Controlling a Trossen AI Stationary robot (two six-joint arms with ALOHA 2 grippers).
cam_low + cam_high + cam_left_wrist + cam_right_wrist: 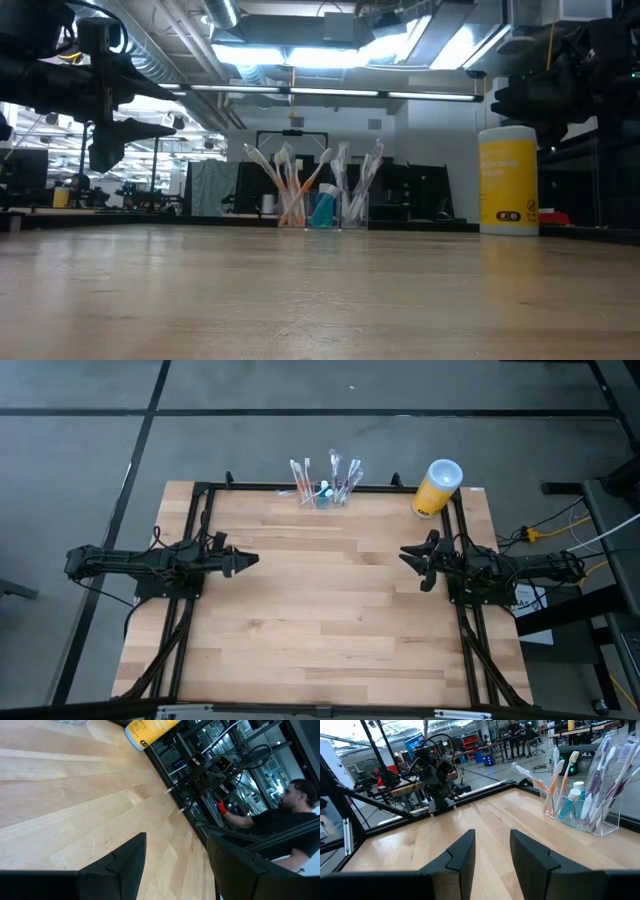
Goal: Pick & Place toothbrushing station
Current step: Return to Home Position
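The low, see-through plastic toothbrushing station (pixel 325 495) stands at upper centre of the high view, at the far edge of the pale wooden desk (pixel 320 630), with toothbrushes (pixel 564 780) upright inside. The left gripper (pixel 250 561) at mid-left and the right gripper (pixel 412 565) at mid-right hover well apart from it. Their fingers are parted and empty, probably parked because the job looks done.

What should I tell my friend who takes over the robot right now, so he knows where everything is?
Left gripper: open, empty, raised over the wooden table's left side.
Right gripper: open, empty, raised over its right side.
Small see-through plastic holder: middle of the far edge, upright, toothbrushes standing in it, an orange-handled toothbrush among them.
Done: brushes are in the holder.
Left: probably only parking both arms.
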